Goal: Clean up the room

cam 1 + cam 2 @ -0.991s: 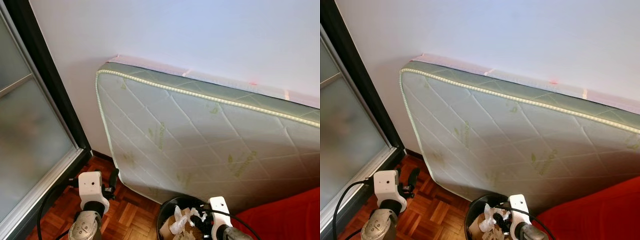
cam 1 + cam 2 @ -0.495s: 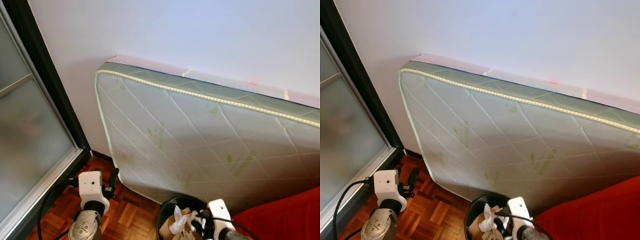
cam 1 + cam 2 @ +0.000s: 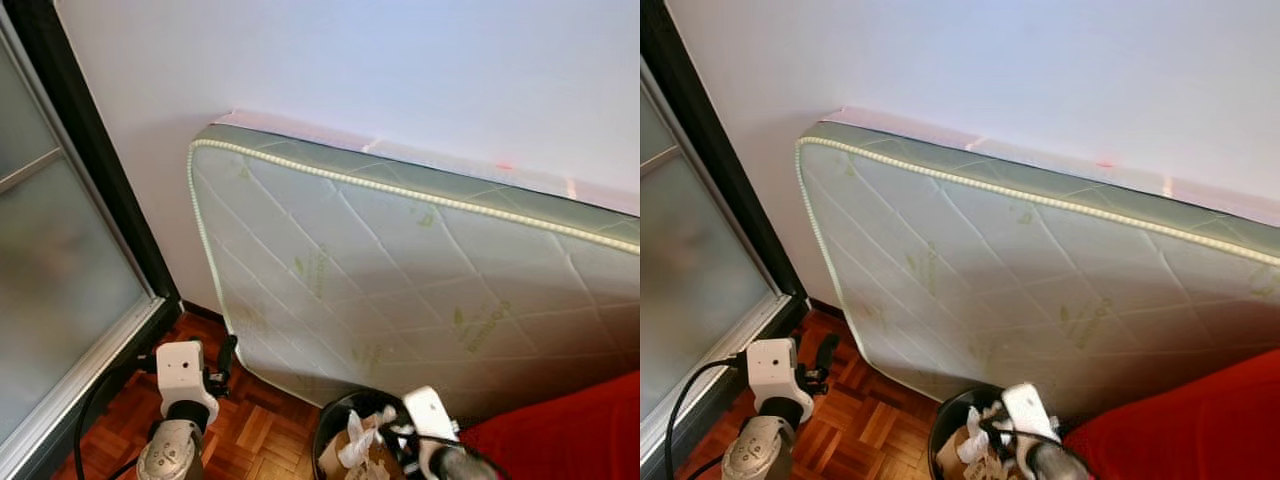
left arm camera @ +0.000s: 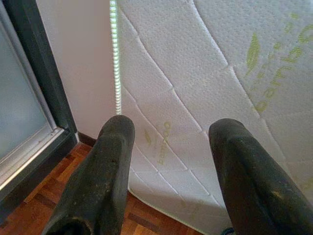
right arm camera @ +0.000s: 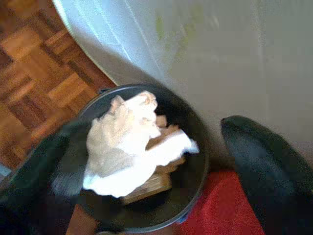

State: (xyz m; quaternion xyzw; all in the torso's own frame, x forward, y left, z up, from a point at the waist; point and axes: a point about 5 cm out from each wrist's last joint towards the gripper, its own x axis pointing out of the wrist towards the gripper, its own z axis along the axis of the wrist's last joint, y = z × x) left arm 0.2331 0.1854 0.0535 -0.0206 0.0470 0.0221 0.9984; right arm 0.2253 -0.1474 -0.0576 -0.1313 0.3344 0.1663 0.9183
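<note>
A black waste bin (image 5: 146,205) of crumpled white paper (image 5: 127,147), cut off in the head views, stands against a leaning mattress (image 3: 400,280). The right gripper (image 5: 151,161), blurred, is spread wide above it. The left gripper (image 4: 166,171) is held open, empty.

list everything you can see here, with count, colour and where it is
mattress: one, white quilted with green trim, on its edge leaning against the wall
wall: one, white, behind the mattress
sliding door: one, frosted glass in a dark frame, at the left
floor: brown wood parquet, below the mattress
bin: one, black, on the floor by the mattress
crumpled paper: white, in the bin, with brown scraps under it
red fabric: one, at the lower right beside the bin
left hand: black fingers open, facing the mattress
right hand: black fingers open, over the bin
</note>
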